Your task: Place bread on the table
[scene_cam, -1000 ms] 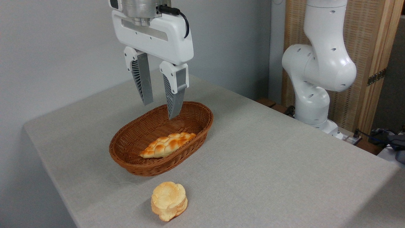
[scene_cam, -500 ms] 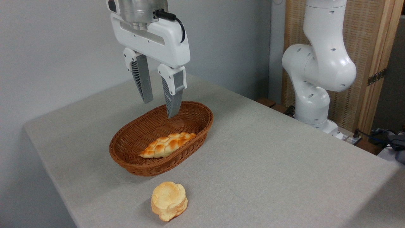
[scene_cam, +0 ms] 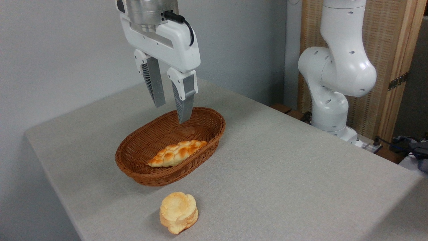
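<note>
1. The bread [scene_cam: 178, 212], a small round pale-golden bun with a lobed, cracked top, was seen lying on the table [scene_cam: 284, 167], near the front edge and just in front of the basket [scene_cam: 143, 174], apart from it.
2. The table was covered with a plain light grey-beige cloth.
3. A brown oval wicker basket was set on the cloth towards the left of the table's middle.
4. Inside the basket a longer, browner braided loaf [scene_cam: 177, 153] was laid, its length running from lower left to upper right.
5. The gripper [scene_cam: 171, 112] was held in the air above the far end of the basket, pointing downward and slightly tilted.
6. Its two grey ribbed fingers [scene_cam: 154, 83] were spread apart, and nothing was gripped between them.
7. No contact was seen between the fingers and the basket, the loaf or the bread.
8. The white arm [scene_cam: 337, 73] was mounted beyond the table's right-hand far edge, in front of a wooden panel [scene_cam: 391, 50].
9. A plain grey wall [scene_cam: 60, 50] was seen behind the table on the left.
</note>
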Tool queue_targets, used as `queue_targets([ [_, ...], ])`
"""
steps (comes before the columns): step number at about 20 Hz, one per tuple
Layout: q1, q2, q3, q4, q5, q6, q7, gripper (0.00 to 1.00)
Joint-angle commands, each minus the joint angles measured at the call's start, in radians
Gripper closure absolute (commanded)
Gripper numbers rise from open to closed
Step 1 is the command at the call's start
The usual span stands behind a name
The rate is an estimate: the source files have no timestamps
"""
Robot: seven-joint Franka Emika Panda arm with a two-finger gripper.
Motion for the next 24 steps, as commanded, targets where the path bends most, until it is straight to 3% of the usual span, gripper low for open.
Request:
queue_targets([
  [1,0.002,0.008,0.005,0.026,-0.016,-0.03,0.015,0.0],
  [5,0.018,0.008,-0.001,0.027,-0.017,-0.03,0.018,0.0],
  [8,0.071,0.008,-0.062,0.027,-0.017,-0.03,0.015,0.0],
  [24,0.065,0.006,-0.069,0.027,0.006,-0.039,0.004,0.0],
])
